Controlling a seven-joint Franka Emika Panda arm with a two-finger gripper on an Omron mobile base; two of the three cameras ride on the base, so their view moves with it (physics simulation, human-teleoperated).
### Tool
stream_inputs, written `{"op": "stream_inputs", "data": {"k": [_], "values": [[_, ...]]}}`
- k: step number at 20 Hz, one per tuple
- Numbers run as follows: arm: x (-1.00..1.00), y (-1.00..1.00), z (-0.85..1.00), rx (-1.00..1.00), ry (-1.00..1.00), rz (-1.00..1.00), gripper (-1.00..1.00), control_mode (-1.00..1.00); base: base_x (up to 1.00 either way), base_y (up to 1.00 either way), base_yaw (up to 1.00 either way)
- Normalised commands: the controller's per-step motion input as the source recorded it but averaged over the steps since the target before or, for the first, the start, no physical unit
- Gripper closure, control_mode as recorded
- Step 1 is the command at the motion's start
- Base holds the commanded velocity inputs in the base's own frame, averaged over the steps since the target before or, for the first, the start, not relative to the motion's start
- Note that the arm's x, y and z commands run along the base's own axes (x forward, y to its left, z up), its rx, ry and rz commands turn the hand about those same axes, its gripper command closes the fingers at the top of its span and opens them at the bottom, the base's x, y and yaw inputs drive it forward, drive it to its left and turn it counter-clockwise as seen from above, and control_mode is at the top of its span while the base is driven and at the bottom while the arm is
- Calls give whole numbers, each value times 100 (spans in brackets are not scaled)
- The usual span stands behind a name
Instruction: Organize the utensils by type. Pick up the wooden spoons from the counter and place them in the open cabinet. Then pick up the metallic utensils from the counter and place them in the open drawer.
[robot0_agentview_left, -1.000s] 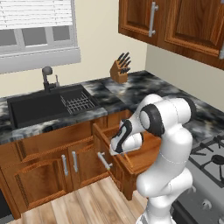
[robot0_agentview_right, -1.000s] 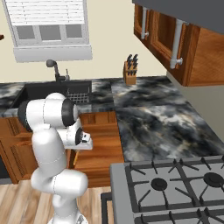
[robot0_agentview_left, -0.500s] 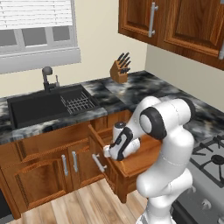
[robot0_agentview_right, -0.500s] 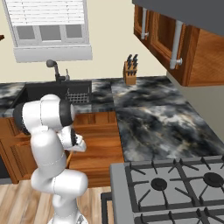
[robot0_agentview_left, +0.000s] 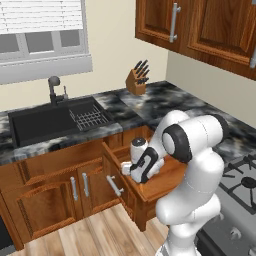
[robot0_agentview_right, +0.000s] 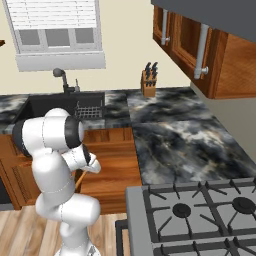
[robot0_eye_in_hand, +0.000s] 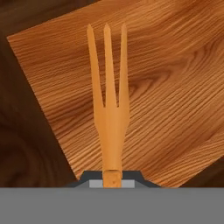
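Item: wooden fork (robot0_eye_in_hand: 107, 100), slim, orange-brown, three long pointed tines that join a flat neck tapering into a straight handle. Grain fine, colour even, a shade paler than the wood behind it.

Location: held over the open drawer (robot0_agentview_left: 165, 181), a deep reddish-brown box with a lighter wood floor, pulled out beneath the marble worktop (robot0_agentview_left: 150, 102). In the hand view the tines point away from the tool across the drawer's floor (robot0_eye_in_hand: 175, 87), with a dark side wall showing along one edge. Whether the fork touches the floor cannot be told.

Tool (robot0_agentview_left: 134, 170): closed on the fork's handle end; the handle sits squarely between the two finger tips and the rest of the fork runs straight out from them. Seen from the left, the tool hangs low inside the drawer's front half, close to the front panel with its silver bar handle (robot0_agentview_left: 114, 186). From the right, the hand (robot0_agentview_right: 90, 164) is at the drawer's left edge, a sliver of orange wood showing just below it.

Change since the earlier views: the hand has dropped and swung toward the drawer's front, and the drawer appears drawn out further.

Also present: sink (robot0_agentview_left: 50, 122), knife block (robot0_agentview_left: 137, 80).
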Motion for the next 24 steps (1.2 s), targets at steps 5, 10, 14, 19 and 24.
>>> {"op": "stream_inputs", "data": {"k": [5, 10, 14, 19, 24], "values": [[25, -15, 36, 0, 0, -15, 100, -100, 0, 0, 0], [39, -24, 9, 0, 8, -7, 100, -100, 0, 0, 0], [46, -32, -25, 0, 18, 0, 100, -100, 0, 0, 0], [38, -22, -38, 0, 5, 1, 100, -100, 0, 0, 0], [31, -2, -42, 0, 0, 0, 100, -100, 0, 0, 0]]}}
